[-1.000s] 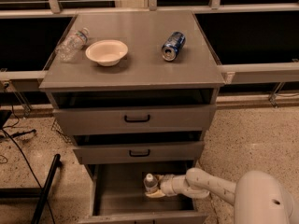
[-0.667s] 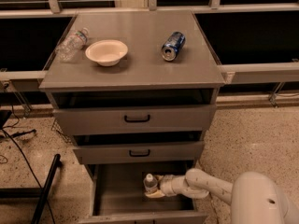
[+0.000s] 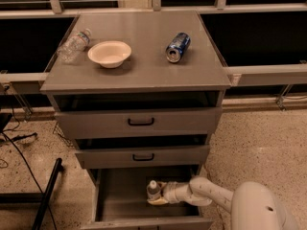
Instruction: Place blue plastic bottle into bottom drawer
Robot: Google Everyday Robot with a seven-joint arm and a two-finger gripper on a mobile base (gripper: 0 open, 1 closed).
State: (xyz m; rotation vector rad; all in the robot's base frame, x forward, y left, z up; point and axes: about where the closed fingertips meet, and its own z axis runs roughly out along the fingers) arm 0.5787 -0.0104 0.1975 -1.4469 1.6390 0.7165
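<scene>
The blue plastic bottle [image 3: 153, 191], clear with a white cap, stands upright inside the open bottom drawer [image 3: 120, 200], toward its right side. My gripper [image 3: 158, 194] reaches into the drawer from the right on a white arm, and its fingers sit around the bottle's lower body.
On the cabinet top [image 3: 144, 66] lie a smaller dented clear bottle [image 3: 74, 44] at the left, a white bowl [image 3: 109, 53] beside it and a blue soda can [image 3: 177, 47] on its side. Two upper drawers with black handles [image 3: 141, 122] are slightly open. A black pole [image 3: 45, 198] lies on the floor at the left.
</scene>
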